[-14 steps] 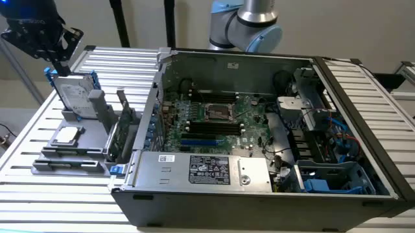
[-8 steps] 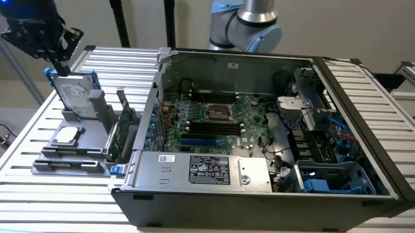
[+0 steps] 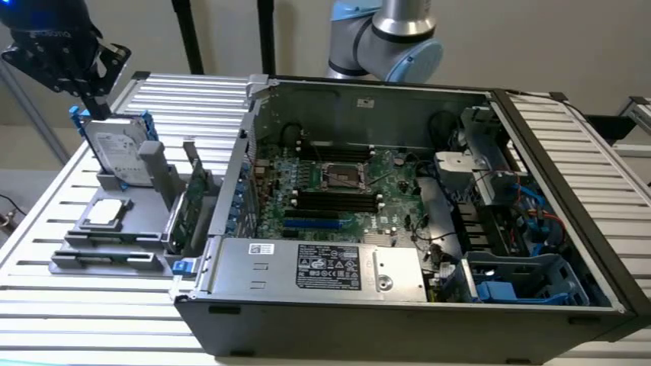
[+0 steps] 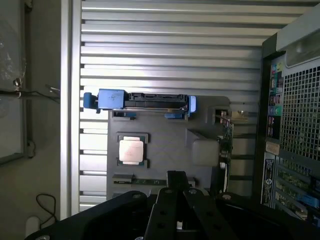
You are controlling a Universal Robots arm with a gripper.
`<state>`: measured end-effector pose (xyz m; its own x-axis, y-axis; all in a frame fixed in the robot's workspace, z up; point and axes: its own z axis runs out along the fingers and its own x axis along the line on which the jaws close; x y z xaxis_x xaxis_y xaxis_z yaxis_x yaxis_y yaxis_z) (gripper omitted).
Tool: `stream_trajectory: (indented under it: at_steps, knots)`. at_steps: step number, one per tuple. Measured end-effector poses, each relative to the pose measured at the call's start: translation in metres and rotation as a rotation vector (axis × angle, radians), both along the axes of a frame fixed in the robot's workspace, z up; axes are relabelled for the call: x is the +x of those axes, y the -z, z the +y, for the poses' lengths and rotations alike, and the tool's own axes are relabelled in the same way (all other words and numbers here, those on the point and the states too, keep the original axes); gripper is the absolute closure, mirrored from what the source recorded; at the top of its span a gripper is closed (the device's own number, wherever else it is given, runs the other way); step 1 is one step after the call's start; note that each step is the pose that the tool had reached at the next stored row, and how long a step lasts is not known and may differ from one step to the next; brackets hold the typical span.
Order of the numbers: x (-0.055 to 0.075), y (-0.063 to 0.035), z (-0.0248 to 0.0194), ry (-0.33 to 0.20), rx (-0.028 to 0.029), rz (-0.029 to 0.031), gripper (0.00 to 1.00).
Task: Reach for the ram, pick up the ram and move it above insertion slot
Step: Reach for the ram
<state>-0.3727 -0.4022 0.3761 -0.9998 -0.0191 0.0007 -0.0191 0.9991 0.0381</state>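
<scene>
Thin green ram (edge-on), in grey tray; slatted table

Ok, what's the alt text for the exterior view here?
A black gripper hangs over a silver hard drive standing upright in a grey fixture on a slatted metal table, at the exterior view's left. Beside it, an open computer case shows its motherboard.
</scene>
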Motion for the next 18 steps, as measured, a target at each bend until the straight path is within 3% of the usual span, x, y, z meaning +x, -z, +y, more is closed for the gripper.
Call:
stream_trajectory:
  at_steps: [3,18]
  knots:
    - [0.0,0.0005,-0.0078,0.0,0.0001,-0.0002,0.89]
    - [0.0,0.0109,-0.0759,0.0,0.0002,-0.0003,0.89]
